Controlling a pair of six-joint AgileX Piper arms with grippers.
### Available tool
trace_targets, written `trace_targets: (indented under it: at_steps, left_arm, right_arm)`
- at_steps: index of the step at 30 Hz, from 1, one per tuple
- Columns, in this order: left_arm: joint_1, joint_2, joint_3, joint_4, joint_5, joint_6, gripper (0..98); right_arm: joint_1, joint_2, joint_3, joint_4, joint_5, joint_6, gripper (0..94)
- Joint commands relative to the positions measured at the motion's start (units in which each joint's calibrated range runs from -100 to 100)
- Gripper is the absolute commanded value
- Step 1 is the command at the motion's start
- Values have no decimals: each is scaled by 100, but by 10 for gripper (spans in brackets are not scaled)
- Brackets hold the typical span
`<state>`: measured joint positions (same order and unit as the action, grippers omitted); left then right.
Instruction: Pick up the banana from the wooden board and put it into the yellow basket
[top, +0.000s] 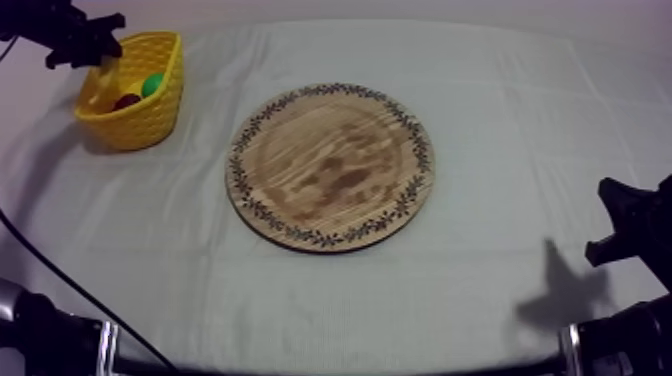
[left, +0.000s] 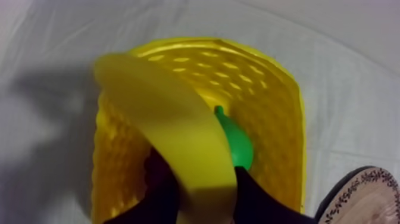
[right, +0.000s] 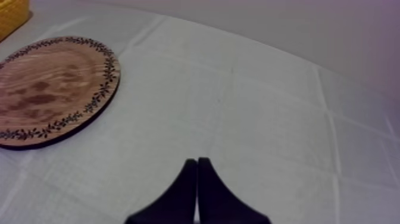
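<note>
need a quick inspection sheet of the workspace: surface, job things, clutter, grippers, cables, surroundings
surface: grey-white cloth, creased, lying flat
job's things: wooden board at the table's middle, nothing on it; banana held over the yellow basket, not yet let go
clutter: green pear and small red fruit lying in the basket
grippers: left gripper above the basket, shut on the banana; right gripper low at its own side, shut on nothing, apart from the board
cables: black cable curving across the table's left side to the near edge
surroundings: nothing seen
</note>
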<state>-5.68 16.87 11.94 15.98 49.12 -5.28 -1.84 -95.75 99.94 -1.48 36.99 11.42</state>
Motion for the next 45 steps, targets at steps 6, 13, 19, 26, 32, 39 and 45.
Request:
trace_targets:
  at_steps: [6, 13, 19, 26, 32, 39, 45]
  left_arm:
    - [48, 369, -16, 7, -102, -30, 211]
    - [100, 450, 58, 8, -244, -138, 231]
    - [115, 373, 63, 98, -260, -473, 491]
    - [148, 195, 234, 140, -184, -576, 766]
    - [151, -54, 468, 134, -208, -553, 738]
    - [127, -687, 979, 101, -252, -634, 522]
    - [140, -1477, 1818, 115, -468, -742, 272]
  right_arm:
    - [0, 0, -5, -1, 2, -1, 3]
    - [0, 0, -5, -1, 2, -1, 3]
    - [0, 0, -5, -1, 2, -1, 3]
    - [0, 0, -5, -1, 2, -1, 3]
    - [0, 0, -5, -1, 2, -1, 3]
    - [0, 0, -5, -1, 2, -1, 3]
    - [0, 0, -5, -1, 2, -1, 3]
